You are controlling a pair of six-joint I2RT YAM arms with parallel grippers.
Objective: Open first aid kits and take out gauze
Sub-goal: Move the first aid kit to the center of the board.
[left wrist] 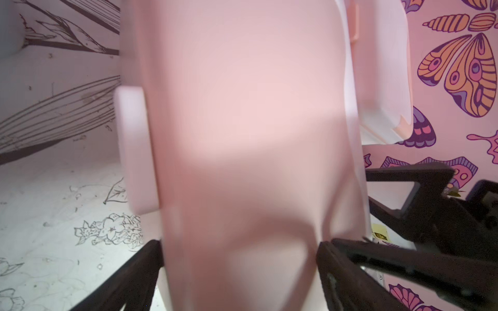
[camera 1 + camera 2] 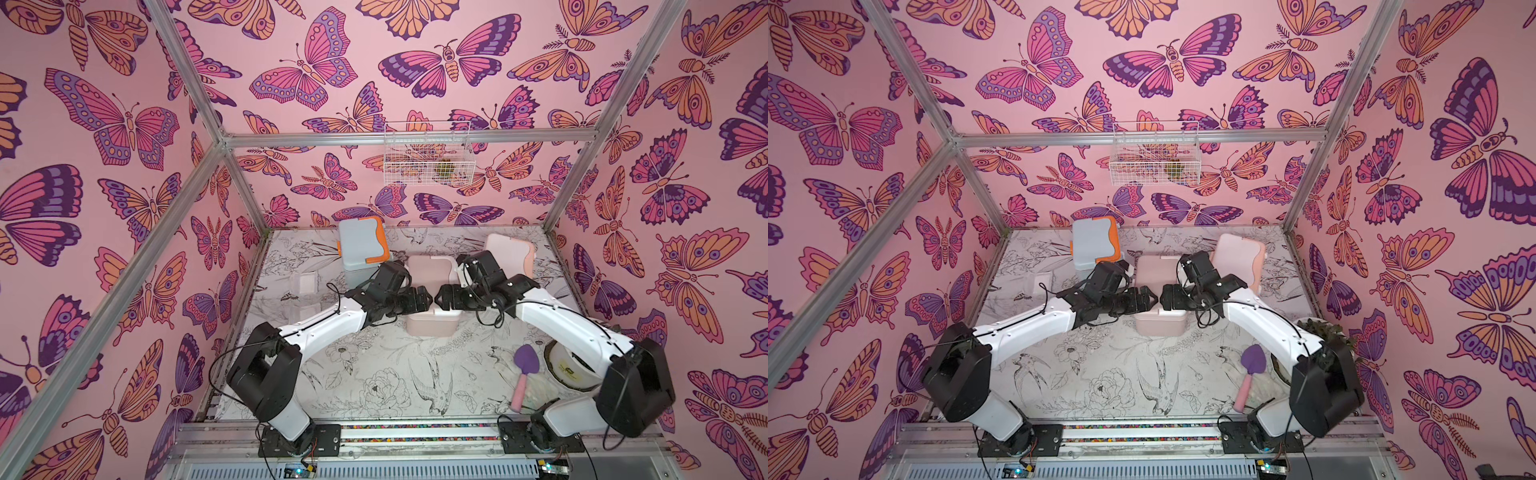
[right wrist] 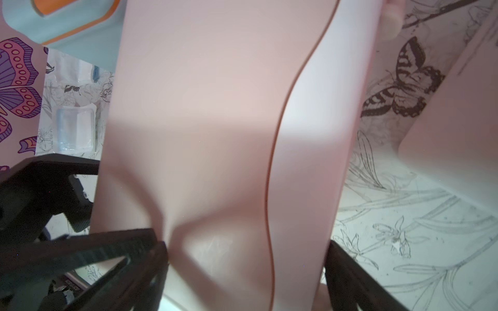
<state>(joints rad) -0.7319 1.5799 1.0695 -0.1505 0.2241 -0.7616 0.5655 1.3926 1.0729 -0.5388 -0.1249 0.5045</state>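
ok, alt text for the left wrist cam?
A blurred close-up of the dusty pink kit fills the frame, clamped between the black fingers of the left gripper. The floral-print table lies to one side; the white kit and butterfly wall show behind.
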